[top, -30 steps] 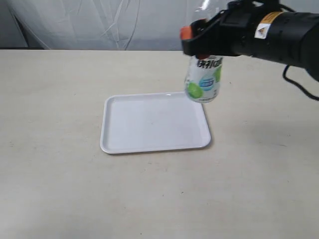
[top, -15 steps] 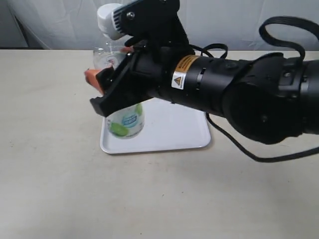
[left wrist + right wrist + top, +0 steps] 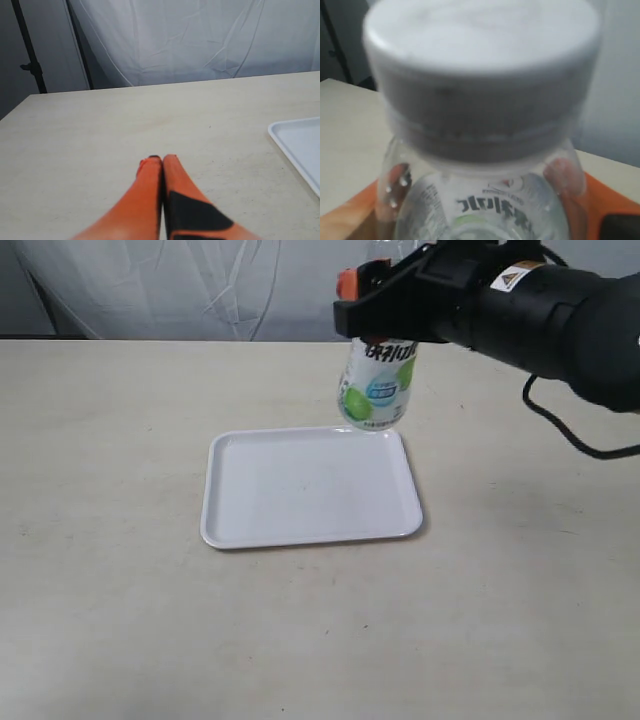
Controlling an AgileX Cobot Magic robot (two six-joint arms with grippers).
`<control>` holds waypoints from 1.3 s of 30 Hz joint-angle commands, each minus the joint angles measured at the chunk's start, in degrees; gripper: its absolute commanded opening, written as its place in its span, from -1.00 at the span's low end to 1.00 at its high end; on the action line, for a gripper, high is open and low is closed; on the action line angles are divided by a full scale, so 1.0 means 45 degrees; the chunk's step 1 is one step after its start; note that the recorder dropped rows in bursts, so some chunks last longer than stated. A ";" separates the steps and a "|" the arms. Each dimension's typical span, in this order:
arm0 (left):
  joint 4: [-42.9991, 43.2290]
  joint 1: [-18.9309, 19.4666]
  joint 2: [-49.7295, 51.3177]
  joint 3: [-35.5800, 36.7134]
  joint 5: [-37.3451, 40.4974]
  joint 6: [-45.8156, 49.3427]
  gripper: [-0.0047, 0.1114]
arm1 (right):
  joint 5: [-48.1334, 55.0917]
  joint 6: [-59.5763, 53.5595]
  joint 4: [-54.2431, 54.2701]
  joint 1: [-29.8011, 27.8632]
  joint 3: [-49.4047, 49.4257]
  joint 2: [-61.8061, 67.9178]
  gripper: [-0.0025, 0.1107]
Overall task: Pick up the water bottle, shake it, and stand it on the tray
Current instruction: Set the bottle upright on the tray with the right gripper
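The water bottle [image 3: 378, 390] hangs upright in the air above the far right corner of the white tray [image 3: 310, 487], clear of the table. My right gripper [image 3: 385, 315] is shut on its upper part, black arm reaching in from the right. In the right wrist view the white cap [image 3: 482, 70] fills the picture, with the bottle [image 3: 480, 200] and its dark lettering below, orange fingers [image 3: 600, 200] on either side. My left gripper [image 3: 161, 161] is shut with nothing between its orange fingers, well above bare table; the tray's edge [image 3: 300, 145] shows beside it.
The beige table [image 3: 120, 620] carries only the tray. A white cloth backdrop [image 3: 200, 290] hangs behind the far edge. A dark stand [image 3: 30, 65] rises past the table's edge in the left wrist view.
The right arm swung the bottle from the right to high over the tray's left side, then back and right to the tray's far right corner. The left gripper is seen only now.
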 commanded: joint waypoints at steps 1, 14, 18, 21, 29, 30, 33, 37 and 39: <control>0.0032 -0.0010 -0.0055 0.0028 -0.0049 -0.0056 -0.92 | -0.1113 -0.0090 -0.0443 0.0882 -0.0100 -0.0047 -0.97; 0.0127 -0.0010 -0.0055 0.0028 -0.0024 -0.0056 -0.92 | -0.4279 0.0906 -0.1797 0.1303 -0.0100 0.3521 -0.97; 0.0127 -0.0010 -0.0055 0.0028 -0.0024 -0.0056 -0.92 | -0.4937 0.1127 -0.1797 0.1303 -0.0100 0.4441 -0.97; 0.0127 -0.0010 -0.0055 0.0028 -0.0024 -0.0056 -0.92 | -0.5240 0.1535 -0.1797 0.1303 -0.0100 0.4852 -0.97; 0.0127 -0.0010 -0.0055 0.0028 -0.0024 -0.0056 -0.92 | -0.5047 0.2197 -0.1797 0.1303 -0.0100 0.5431 -0.97; 0.0127 -0.0010 -0.0055 0.0028 -0.0024 -0.0056 -0.92 | -0.4973 0.2199 -0.1797 0.1303 -0.0100 0.5454 -0.97; 0.0127 -0.0010 -0.0055 0.0028 -0.0024 -0.0056 -0.92 | -0.4774 0.2199 -0.1797 0.1303 -0.0100 0.5454 -0.84; 0.0127 -0.0010 -0.0055 0.0028 -0.0024 -0.0056 -0.92 | -0.4674 0.2199 -0.1797 0.1303 -0.0100 0.5454 -0.39; 0.0127 -0.0010 -0.0055 0.0028 -0.0024 -0.0056 -0.92 | -0.4674 0.2199 -0.1797 0.1303 -0.0100 0.5454 -0.22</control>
